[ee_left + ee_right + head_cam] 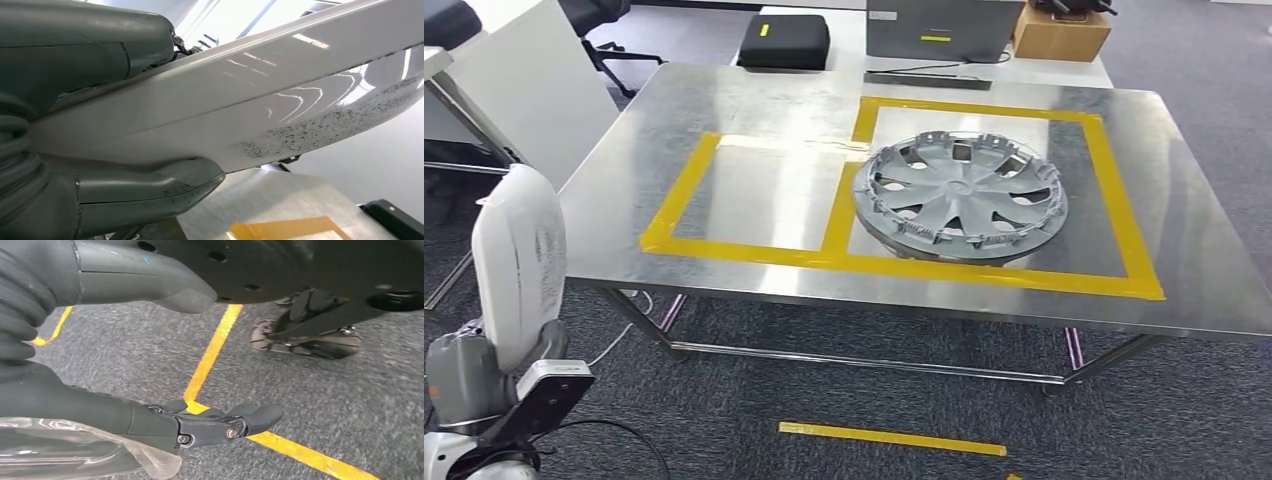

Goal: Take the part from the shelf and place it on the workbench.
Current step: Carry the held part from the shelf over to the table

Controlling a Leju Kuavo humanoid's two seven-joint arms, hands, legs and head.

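While your left hand [100, 165] gripped the white part [519, 265] upright, long axis vertical, its lower end was hidden; your right hand [150, 390] hung with fingers apart.

The desk [754, 110] is bare silver metal, marked with two rectangles of yellow tape [686, 190]. A grey wheel cover [960, 196] sits inside one. The part [516, 262] held by the grey left hand [462, 375] is glossy white, speckled black along one edge. The carpet [824, 395] is dark grey with a yellow strip [891, 438].
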